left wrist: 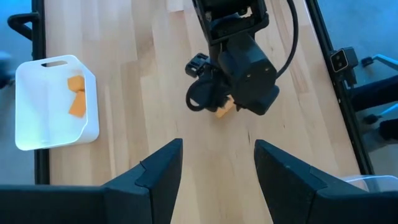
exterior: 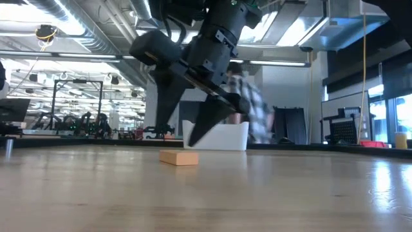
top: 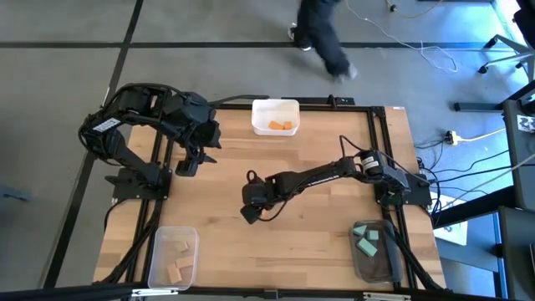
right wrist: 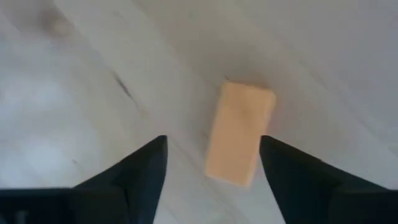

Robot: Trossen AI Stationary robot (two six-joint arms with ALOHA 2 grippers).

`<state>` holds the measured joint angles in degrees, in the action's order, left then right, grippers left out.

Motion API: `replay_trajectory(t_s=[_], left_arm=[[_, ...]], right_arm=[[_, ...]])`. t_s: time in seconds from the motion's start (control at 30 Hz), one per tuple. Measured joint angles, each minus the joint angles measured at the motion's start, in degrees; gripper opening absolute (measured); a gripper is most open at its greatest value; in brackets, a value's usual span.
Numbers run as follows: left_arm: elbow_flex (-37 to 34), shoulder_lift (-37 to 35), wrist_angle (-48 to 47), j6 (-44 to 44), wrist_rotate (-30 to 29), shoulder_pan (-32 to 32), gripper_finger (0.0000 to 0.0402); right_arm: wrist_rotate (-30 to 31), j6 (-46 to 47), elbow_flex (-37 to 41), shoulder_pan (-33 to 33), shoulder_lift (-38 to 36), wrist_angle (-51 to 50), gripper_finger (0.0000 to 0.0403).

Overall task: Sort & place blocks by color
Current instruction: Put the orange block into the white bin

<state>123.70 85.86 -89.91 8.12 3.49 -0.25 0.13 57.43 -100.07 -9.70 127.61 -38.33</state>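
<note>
Hovering low over the middle of the bench [top: 292, 226], centre of the high view: the right tool [right wrist: 211, 163], spread wide and gripping nothing. Lying flat on the wood just under it, between the two dark fingers in the right wrist view: one pale tan block [right wrist: 240, 134], a short bar, with a clear gap only on the left side. Showing again in the low view, left of centre, as a thin slab [exterior: 178, 157] resting on the bench.

Waiting at the upper left of the high view, over the bench edge: the left tool [left wrist: 217, 171], also standing open and empty.

Sitting already sorted: orange blocks [top: 282, 126] in the white bin [top: 259, 109] at top centre, tan blocks [top: 178, 266] in the clear bin [top: 157, 242] at lower left, teal blocks [top: 367, 241] in the bin [top: 358, 266] at lower right.

Judging the bar as light, stiff wood, smooth and probably a little slippery, not fragile. Best taking it across the narrow width, on the two long faces near the middle, to avoid turning or slipping out.
</note>
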Motion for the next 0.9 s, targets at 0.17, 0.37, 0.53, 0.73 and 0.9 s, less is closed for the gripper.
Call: replay_trajectory(t_s=[0.17,0.37,0.53,0.73,0.9], left_arm=[[0.0,0.0,0.0,0.01,-0.01,0.02,0.0192],[0.01,0.0,0.04,0.01,-0.02,0.02,0.0192],[0.01,0.0,0.44,0.01,-0.02,0.02,0.0192],[0.0,0.0,0.85,0.0,-0.03,0.02,0.0192],[0.0,0.0,0.9,0.0,-0.02,0.02,0.0192]], right_arm=[[2.38,2.24,0.02,-0.28,0.0,-1.95,0.027],[2.88,3.19,-0.02,-0.28,2.32,-1.38,0.027],[3.26,2.17,-0.26,-0.28,4.0,0.96,0.027],[3.26,0.81,-0.22,-0.28,4.14,0.97,0.027],[3.92,-0.04,-0.13,-0.3,4.27,1.1,0.027]])
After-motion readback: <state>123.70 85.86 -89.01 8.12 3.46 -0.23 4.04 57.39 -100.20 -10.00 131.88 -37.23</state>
